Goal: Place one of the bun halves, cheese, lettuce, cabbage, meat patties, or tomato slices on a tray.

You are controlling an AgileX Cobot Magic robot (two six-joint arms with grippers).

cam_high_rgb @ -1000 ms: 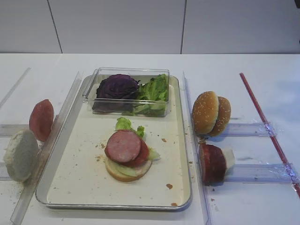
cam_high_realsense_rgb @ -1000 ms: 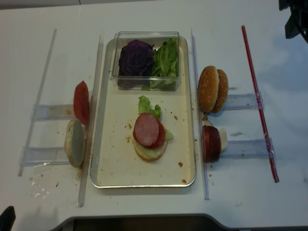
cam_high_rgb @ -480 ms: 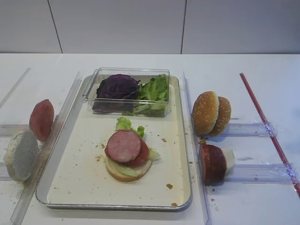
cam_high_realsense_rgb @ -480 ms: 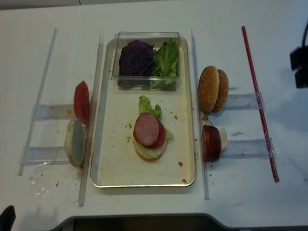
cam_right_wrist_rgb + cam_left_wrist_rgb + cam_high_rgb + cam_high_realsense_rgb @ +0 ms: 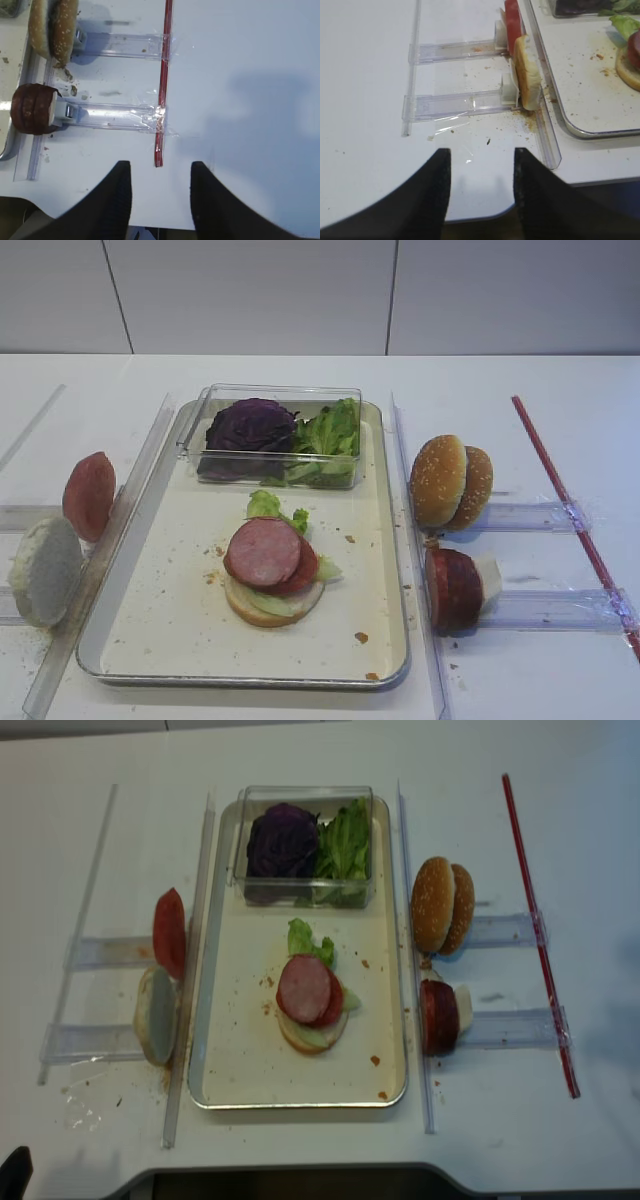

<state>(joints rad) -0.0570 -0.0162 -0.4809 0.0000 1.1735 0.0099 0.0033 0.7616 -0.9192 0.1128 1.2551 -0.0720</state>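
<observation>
On the far left, a bun half stands on its edge in a clear holder, and a red slice stands just behind it; I think this one is a tomato slice, but from here the colour is too dull to be sure. The left gripper hangs above the table corner near these two, its fingers apart and holding nothing.

In the middle lies the tray. On it there is a burger in progress: a bottom bun, lettuce and a tomato slice, with one of the meat patties on top. At the far end of the tray a clear box keeps the cabbage and more green leaves.

On the right, two sesame bun halves stand in a holder, and nearer to me a stack of dark-rimmed slices with something pale behind it. The right gripper is over the bare table outside the red strip, jaws apart, empty.

So I judge we are between placements. The next move asks for one arm to reach a holder, close on one piece by its edges, and lay it on the stack.
</observation>
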